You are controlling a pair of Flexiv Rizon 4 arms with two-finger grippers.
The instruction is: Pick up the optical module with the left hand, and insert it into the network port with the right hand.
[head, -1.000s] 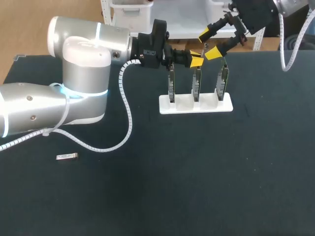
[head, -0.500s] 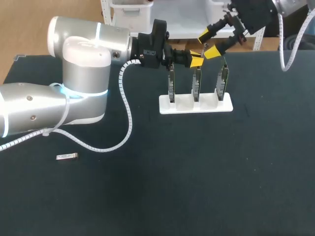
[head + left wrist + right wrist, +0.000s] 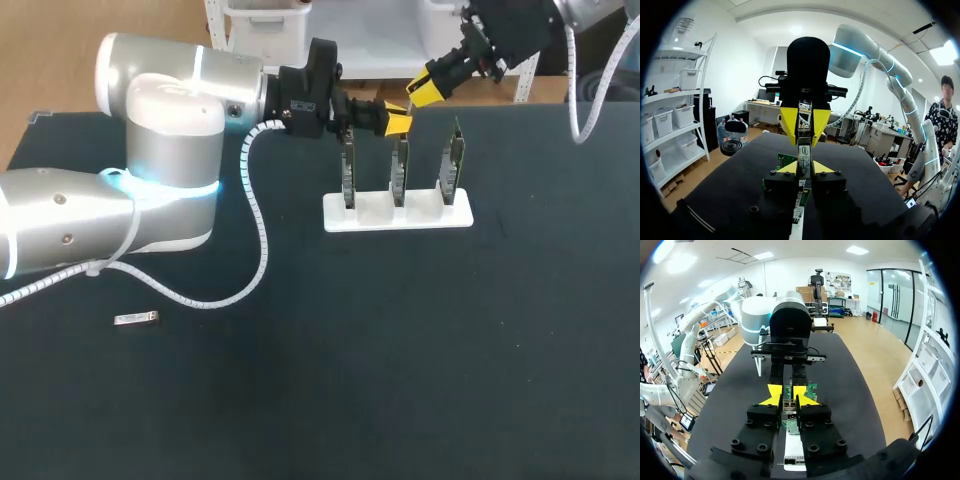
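Left jaws are closed down narrow, their yellow fingertips (image 3: 789,167) pressed against either side of the optical module (image 3: 804,156), which stands upright between them. Right jaws meet them tip to tip from the far side and are drawn in just as narrow. Their yellow fingertips (image 3: 788,123) clasp the other end of the same module, so both pairs have hold of it at once. The right wrist view shows the same thing: the module (image 3: 788,410) sits between that arm's own fingertips (image 3: 769,401), with the left arm's tips facing them straight ahead.

From above, the two sets of tips come together over the back part of the bench (image 3: 400,350), in the air above the middle network card (image 3: 399,172). Whether the module touches that card cannot be told. This card stands upright between two others, the left card (image 3: 348,172) and the right card (image 3: 452,165), all three slotted into a white rack (image 3: 440,217). The rack rests flat on the black bench top.

The left arm (image 3: 170,150) comes in from the left with a white coiled cable (image 3: 258,230) looping down beside it. The right arm (image 3: 520,25) comes down from the far right corner. A second optical module (image 3: 136,319) lies flat on the bench, well apart from the rack, near the front left.
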